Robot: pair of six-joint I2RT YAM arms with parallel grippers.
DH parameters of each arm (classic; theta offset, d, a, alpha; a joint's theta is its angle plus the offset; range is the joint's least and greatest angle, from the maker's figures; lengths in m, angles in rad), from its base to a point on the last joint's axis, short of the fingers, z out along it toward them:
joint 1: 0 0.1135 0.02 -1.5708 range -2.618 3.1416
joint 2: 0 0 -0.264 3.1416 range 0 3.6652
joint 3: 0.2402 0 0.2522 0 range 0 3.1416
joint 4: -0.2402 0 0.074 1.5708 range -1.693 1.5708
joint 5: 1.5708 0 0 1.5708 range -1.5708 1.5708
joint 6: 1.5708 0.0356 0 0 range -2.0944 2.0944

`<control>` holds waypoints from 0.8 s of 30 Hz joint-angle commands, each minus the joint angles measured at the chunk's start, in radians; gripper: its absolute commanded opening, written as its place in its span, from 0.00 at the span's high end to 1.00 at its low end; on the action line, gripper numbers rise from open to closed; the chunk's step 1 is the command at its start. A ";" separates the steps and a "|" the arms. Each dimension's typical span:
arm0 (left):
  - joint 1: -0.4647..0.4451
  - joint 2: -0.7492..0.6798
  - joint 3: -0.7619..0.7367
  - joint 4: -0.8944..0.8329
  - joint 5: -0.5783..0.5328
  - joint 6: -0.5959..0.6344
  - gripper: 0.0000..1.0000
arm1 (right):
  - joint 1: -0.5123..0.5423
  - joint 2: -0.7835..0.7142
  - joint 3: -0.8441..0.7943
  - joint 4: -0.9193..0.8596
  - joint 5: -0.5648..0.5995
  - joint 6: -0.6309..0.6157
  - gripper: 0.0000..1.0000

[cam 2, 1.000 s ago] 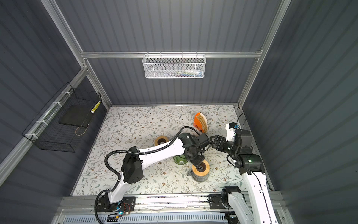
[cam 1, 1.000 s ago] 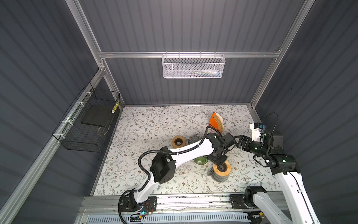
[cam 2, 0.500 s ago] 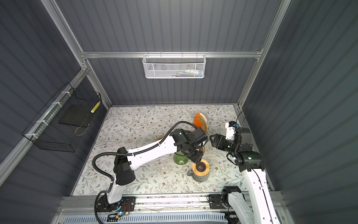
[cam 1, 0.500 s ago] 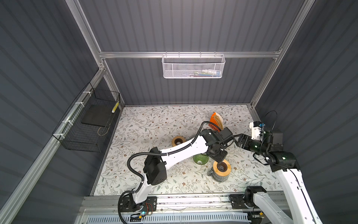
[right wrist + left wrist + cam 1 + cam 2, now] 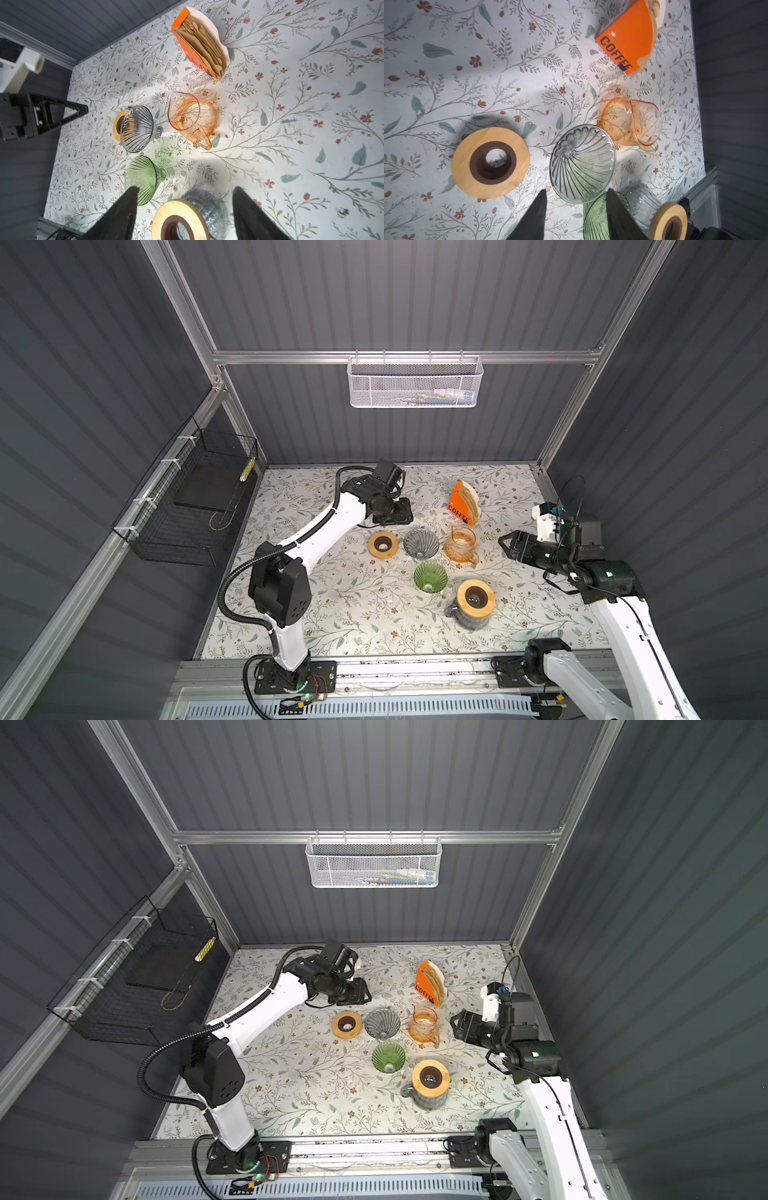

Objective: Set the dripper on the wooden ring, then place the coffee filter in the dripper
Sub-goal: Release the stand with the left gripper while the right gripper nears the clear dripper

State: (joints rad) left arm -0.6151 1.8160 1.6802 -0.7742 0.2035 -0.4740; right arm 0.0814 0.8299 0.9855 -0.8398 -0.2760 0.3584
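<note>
Spots the coffee filters (image 5: 202, 45) standing on edge in the orange holder (image 5: 459, 501) just behind the amber jug (image 5: 460, 545) on the tabletop (image 5: 332, 614), open side turned toward the right gripper (image 5: 505, 547), jaws wide and empty, likely handier than the left gripper (image 5: 401, 512), jaws half-parted, empty too.

The surface (image 5: 324, 614) is white, printed with grey-green leafy sprigs and small red flowers. Right of centre in both top views, the filter holder (image 5: 459, 504) is orange with black COFFEE lettering, and its filters (image 5: 204, 46) are tan. The grey dripper (image 5: 421, 542) is smoky ribbed glass, the green dripper (image 5: 430, 576) ribbed too, and the pitcher (image 5: 460, 545) translucent orange.
</note>
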 commanded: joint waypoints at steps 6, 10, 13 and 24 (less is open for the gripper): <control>-0.003 0.001 -0.091 0.070 0.056 -0.028 0.43 | 0.187 -0.060 -0.032 0.008 0.090 0.063 0.27; -0.003 -0.044 -0.181 0.136 0.062 -0.048 0.42 | 0.261 -0.053 -0.068 0.038 0.069 0.103 0.27; -0.005 -0.033 -0.174 0.098 0.061 -0.029 0.44 | 0.302 -0.049 -0.093 0.052 0.078 0.122 0.28; -0.008 0.007 -0.126 0.035 0.053 0.024 0.48 | 0.425 0.083 -0.056 0.076 0.168 0.141 0.29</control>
State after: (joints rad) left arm -0.6167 1.8141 1.5196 -0.7105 0.2447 -0.4820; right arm 0.4892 0.8860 0.8963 -0.7937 -0.1543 0.4835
